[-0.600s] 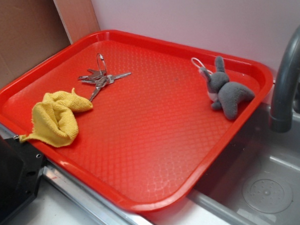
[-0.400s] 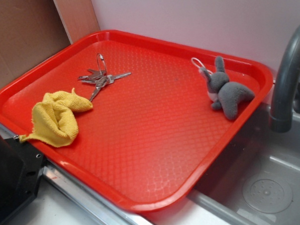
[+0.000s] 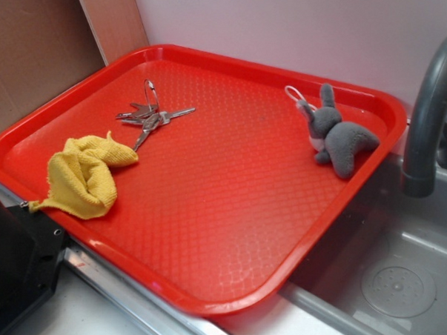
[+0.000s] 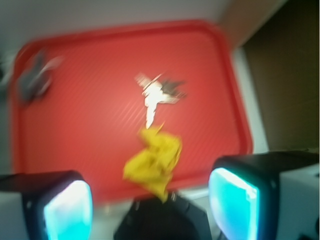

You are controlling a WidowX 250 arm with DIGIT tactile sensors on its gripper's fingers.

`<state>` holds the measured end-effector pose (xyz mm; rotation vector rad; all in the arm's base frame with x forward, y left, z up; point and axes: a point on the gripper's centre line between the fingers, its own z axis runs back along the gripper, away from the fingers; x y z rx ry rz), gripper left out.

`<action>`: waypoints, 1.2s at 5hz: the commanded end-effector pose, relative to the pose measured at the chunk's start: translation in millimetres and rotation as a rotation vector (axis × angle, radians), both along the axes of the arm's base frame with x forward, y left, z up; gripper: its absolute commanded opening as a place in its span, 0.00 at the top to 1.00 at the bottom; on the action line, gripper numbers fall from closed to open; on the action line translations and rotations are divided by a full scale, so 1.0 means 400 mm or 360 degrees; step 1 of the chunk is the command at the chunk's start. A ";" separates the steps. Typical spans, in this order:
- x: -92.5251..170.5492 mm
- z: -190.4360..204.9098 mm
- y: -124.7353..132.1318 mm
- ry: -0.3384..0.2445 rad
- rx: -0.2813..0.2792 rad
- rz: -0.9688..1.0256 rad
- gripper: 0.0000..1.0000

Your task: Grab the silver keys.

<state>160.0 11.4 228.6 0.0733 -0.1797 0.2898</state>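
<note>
Silver keys (image 3: 148, 114): small fanned bunch on a thin wire ring, lying flat in the far-left part of the tray; in the wrist view (image 4: 157, 92) they show as a blurred pale shape near the tray's middle.
Tool (image 4: 150, 200): seen only in the wrist view, at the near edge of the picture; its two fingers (image 4: 67, 207) stand wide apart with nothing between them, so it is released.
Keys relative to tool: well apart; in the wrist view the keys lie beyond the yellow cloth, which sits between them and the tool, roughly on the line of the gap between the fingers.
Yellow cloth (image 3: 83, 176): crumpled, at the near-left of the tray, just beside the keys; one key tip reaches close to its far edge, contact cannot be told.
Red tray (image 3: 233, 211): textured plastic, raised rim, carrying keys, cloth and toy.
Grey plush rabbit (image 3: 337, 136): lying at the far-right of the tray near the rim, white loop at its head, well apart from the keys.
Sink (image 3: 399, 278): grey basin to the right of the tray, with a dark grey faucet (image 3: 429, 114) above it.
Writing and labels: none readable; the wrist view is motion-blurred.
</note>
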 end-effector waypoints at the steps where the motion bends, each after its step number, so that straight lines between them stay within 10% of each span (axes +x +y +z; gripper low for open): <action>1: 0.076 -0.010 0.069 -0.0094 -0.0035 0.0391 0.00; 3: 0.076 -0.010 0.069 -0.0094 -0.0035 0.0391 0.00; 5: 0.202 -0.264 0.070 0.0091 0.0132 0.0535 0.00; 6: 0.257 -0.378 0.047 0.0053 0.0077 0.0525 0.00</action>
